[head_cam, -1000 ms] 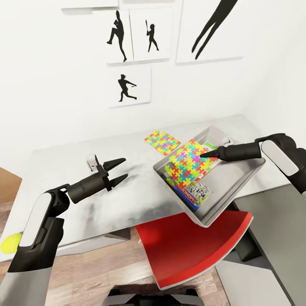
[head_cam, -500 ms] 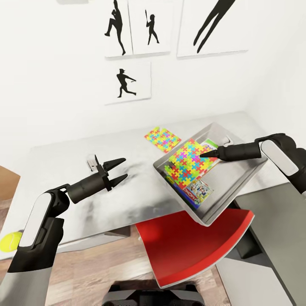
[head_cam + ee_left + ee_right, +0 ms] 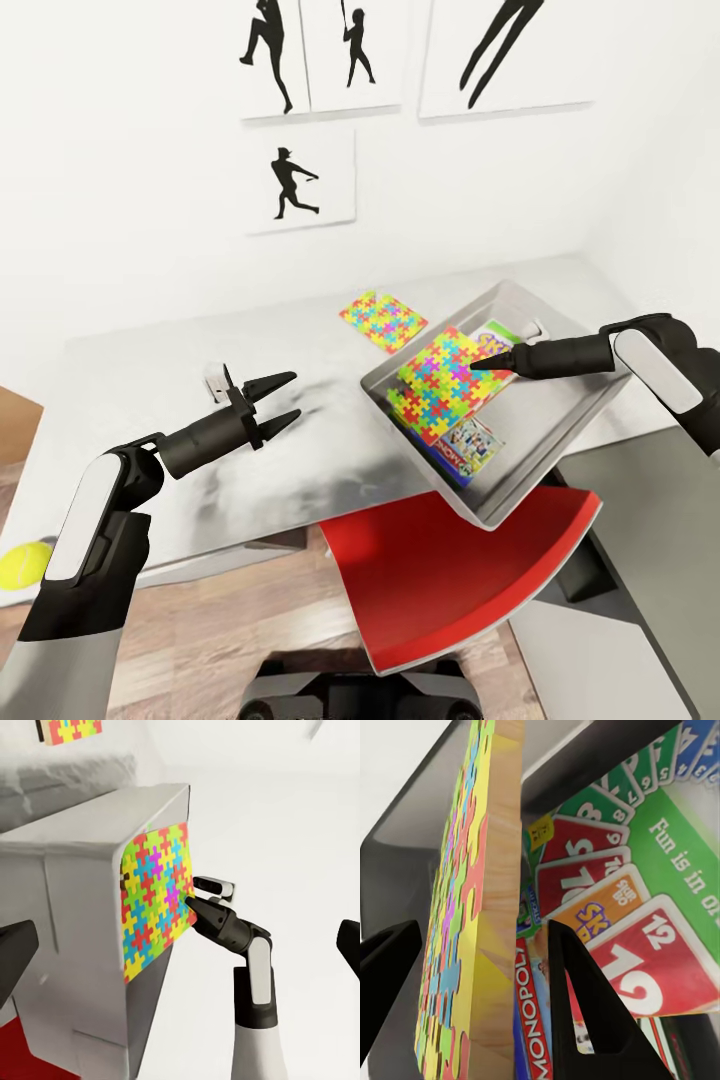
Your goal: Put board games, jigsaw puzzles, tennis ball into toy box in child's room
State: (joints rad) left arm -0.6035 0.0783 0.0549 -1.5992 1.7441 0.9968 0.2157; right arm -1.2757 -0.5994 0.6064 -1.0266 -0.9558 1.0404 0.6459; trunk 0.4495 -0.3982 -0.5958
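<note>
The counter [image 3: 150,400] is the largest thing, a pale mottled top under both arms. On it, below the right tool [image 3: 478,371], sits the toy box [image 3: 560,420], one corner hanging over the counter's near edge above the red chair [image 3: 450,580]. It looks like a rigid shell, probably light, so a push on its wall could slide it further off.

Inside the box I count two board games: the Skip-Bo [image 3: 660,907] and the Monopoly [image 3: 462,445], both thin, stiff and smooth-faced, best taken by an edge. The third game I cannot make out.

There are two jigsaw puzzles. One jigsaw [image 3: 440,385] is at the right tool, tilted on edge over the games; the right wrist view shows its thick wooden rim between the parted jaws, which stand either side of it, and whether they press it I cannot tell. It looks stiff and hard, so an edge grip suits it. The other jigsaw [image 3: 383,322] lies flat on the counter beyond the box, apart from either tool.

The left tool [image 3: 272,402] hangs wide and empty over bare counter.

One tennis ball [image 3: 25,563], light and prone to rolling, lies well behind the left tool, beside the left arm.
</note>
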